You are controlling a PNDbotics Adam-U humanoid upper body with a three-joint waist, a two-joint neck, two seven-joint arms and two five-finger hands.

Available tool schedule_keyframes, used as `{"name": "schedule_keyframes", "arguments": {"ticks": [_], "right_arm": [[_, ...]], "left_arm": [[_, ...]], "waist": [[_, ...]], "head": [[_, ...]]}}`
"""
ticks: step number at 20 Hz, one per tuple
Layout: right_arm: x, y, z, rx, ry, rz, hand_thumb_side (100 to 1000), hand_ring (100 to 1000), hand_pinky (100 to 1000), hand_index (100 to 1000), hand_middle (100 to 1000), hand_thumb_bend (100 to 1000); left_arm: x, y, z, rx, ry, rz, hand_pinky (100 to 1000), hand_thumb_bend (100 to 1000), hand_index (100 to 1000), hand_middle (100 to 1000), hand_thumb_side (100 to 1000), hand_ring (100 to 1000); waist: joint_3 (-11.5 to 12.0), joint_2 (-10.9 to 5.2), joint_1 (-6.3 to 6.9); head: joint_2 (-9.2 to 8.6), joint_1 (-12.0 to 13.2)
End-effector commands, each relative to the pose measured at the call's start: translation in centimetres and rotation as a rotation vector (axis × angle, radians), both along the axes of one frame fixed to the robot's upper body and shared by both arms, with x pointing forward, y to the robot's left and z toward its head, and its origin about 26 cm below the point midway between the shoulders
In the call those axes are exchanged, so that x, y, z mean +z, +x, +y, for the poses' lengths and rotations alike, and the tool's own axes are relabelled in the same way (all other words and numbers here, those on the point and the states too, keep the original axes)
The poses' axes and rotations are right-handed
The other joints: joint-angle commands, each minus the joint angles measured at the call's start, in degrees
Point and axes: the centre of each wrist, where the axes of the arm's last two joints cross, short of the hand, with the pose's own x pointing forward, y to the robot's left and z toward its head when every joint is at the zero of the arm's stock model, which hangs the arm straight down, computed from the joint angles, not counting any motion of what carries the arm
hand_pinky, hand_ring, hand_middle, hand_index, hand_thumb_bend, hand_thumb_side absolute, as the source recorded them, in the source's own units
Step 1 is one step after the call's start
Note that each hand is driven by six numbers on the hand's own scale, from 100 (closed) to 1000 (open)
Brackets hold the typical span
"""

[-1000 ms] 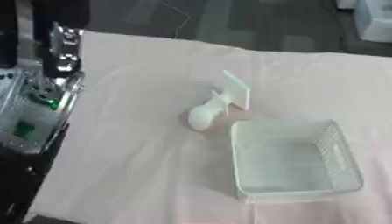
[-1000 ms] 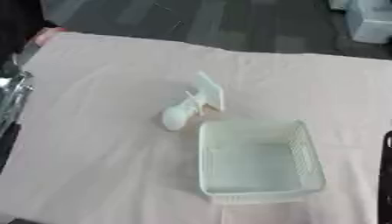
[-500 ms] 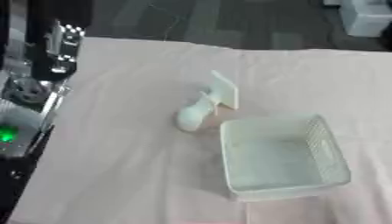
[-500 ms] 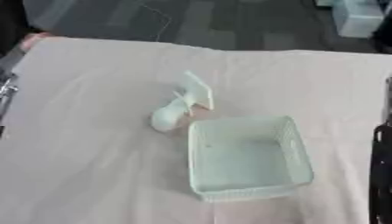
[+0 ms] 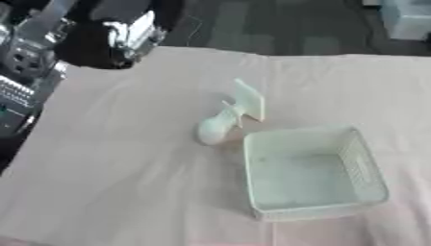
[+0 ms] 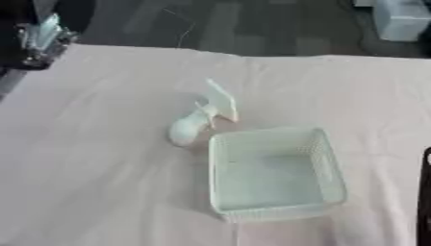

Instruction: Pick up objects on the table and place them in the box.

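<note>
On the table [image 5: 126, 158], the box [image 5: 313, 172] holds nothing.

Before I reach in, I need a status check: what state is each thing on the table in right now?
Box: upright, open on top, nothing visible inside.
White object: on the cloth outside the box, just beyond its far left corner, its flat plate tilted up; not picked up.
Tablecloth: spread flat over the table.
Left arm: at the table's far left edge, touching nothing; hand not discernible.

A pale mint-green plastic lattice box [image 5: 313, 171] sits on a plain pinkish-beige tablecloth [image 5: 126, 158]; the rounded object with a flat plate [image 5: 229, 115] is white.
</note>
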Motion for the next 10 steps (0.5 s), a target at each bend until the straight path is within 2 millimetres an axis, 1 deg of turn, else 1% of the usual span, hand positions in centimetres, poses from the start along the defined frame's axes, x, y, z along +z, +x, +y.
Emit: {"name": "schedule_keyframes", "arguments": {"ticks": [1,2,3,4,5,7,10], "right_arm": [[0.9,-0.3,0.4,0.019,-0.016,-0.03,1000,566,595,663,587,100],[0.9,-0.2,0.4,0.023,-0.017,-0.029,1000,567,595,664,588,100],[0.9,-0.2,0.5,0.028,-0.018,-0.028,1000,567,595,664,588,100],[1.0,-0.3,0.6,0.032,-0.018,-0.028,1000,567,594,664,588,100],[1.0,-0.3,0.6,0.036,-0.018,-0.029,1000,567,594,664,588,100],[1.0,-0.3,0.7,0.041,-0.018,-0.029,1000,566,594,665,588,100],[1.1,-0.3,0.8,0.048,-0.019,-0.027,1000,566,594,665,587,100]], "left_arm": [[1.5,-0.5,-0.1,0.097,0.191,0.03,742,100,892,823,893,682],[1.6,-0.5,-0.2,0.118,0.237,0.056,742,100,902,826,930,680],[1.5,-0.5,-0.4,0.142,0.287,0.098,744,100,902,832,1000,682],[1.5,-0.5,-0.6,0.173,0.333,0.147,754,100,906,833,963,698],[1.4,-0.5,-0.7,0.21,0.371,0.197,754,100,906,833,963,698],[1.3,-0.5,-0.9,0.292,0.424,0.306,743,100,948,850,1000,707],[1.0,-0.5,-1.5,0.415,0.5,0.484,761,100,964,864,1000,744]], "waist": [[-0.2,-0.74,0.05],[-0.4,-0.71,0.11],[-0.6,-0.66,0.18],[-0.8,-0.61,0.24],[-1.0,-0.57,0.28],[-1.3,-0.48,0.37],[-1.7,-0.44,0.52]], "head": [[0.0,1.0],[0.0,1.1],[0.0,1.3],[0.0,1.5],[0.0,1.6],[0.0,1.9],[0.0,2.2]]}}
